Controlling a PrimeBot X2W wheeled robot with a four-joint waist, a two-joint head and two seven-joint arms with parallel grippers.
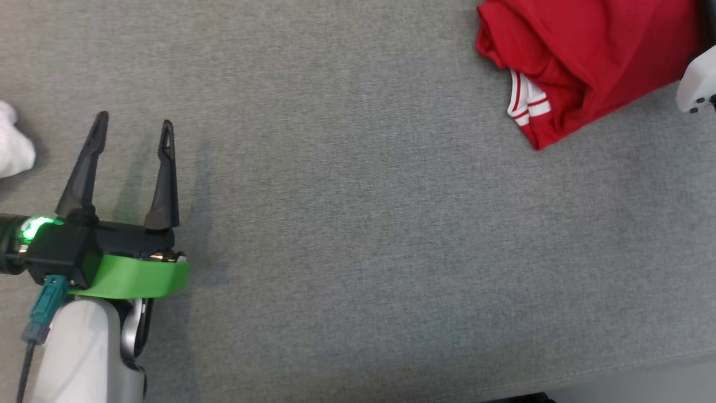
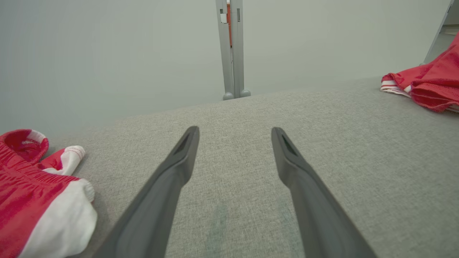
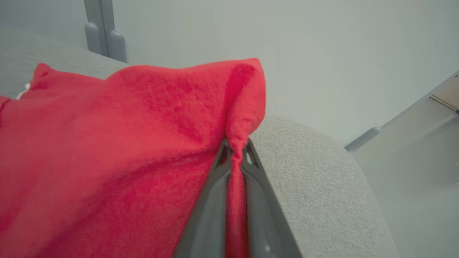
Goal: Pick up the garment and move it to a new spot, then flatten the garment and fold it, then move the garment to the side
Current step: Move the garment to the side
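Observation:
The garment (image 1: pixel 582 50) is a red shirt with white-striped sleeve trim, lying bunched at the far right of the grey fabric surface (image 1: pixel 358 224). In the right wrist view my right gripper (image 3: pixel 235 148) is shut on a pinched fold of the garment (image 3: pixel 125 136), the red cloth running between the two fingers. From the left wrist view the garment (image 2: pixel 426 86) sits at the far right. My left gripper (image 1: pixel 134 131) stands open over bare surface at the lower left, well apart from the garment; in its own view the left gripper (image 2: pixel 235 134) holds nothing.
A second red-and-white piece of clothing (image 2: pixel 32 190) lies close to the left of my left gripper; its white edge (image 1: pixel 12 145) peeks in at the head view's left border. A grey post (image 2: pixel 232 50) stands behind the surface. The surface's front edge (image 1: pixel 615 369) runs at the lower right.

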